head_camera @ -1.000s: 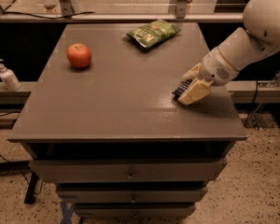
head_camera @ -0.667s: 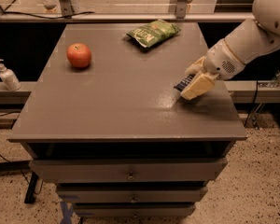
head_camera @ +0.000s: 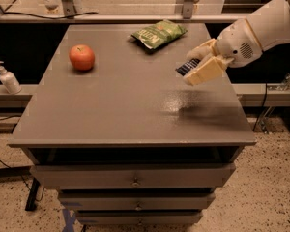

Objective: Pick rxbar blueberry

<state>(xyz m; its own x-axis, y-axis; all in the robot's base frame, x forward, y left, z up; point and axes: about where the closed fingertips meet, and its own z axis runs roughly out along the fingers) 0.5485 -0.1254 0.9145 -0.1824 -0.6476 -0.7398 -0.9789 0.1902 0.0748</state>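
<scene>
My gripper (head_camera: 199, 66) hangs above the right side of the grey table (head_camera: 116, 105), at the end of the white arm coming in from the upper right. Its cream fingers (head_camera: 205, 71) are shut on the rxbar blueberry (head_camera: 186, 66), a small dark navy bar that sticks out to the left between them. The bar is lifted off the tabletop, and its shadow lies on the table below. Most of the wrapper is hidden by the fingers.
A red apple (head_camera: 82, 57) sits at the table's left back. A green crinkly chip bag (head_camera: 158, 33) lies at the back centre, just behind the gripper. A white pump bottle (head_camera: 7, 79) stands on a ledge left of the table. Drawers are below the tabletop.
The gripper has risen from the tabletop with the bar in it and moved slightly back. The apple and the chip bag have not moved.
</scene>
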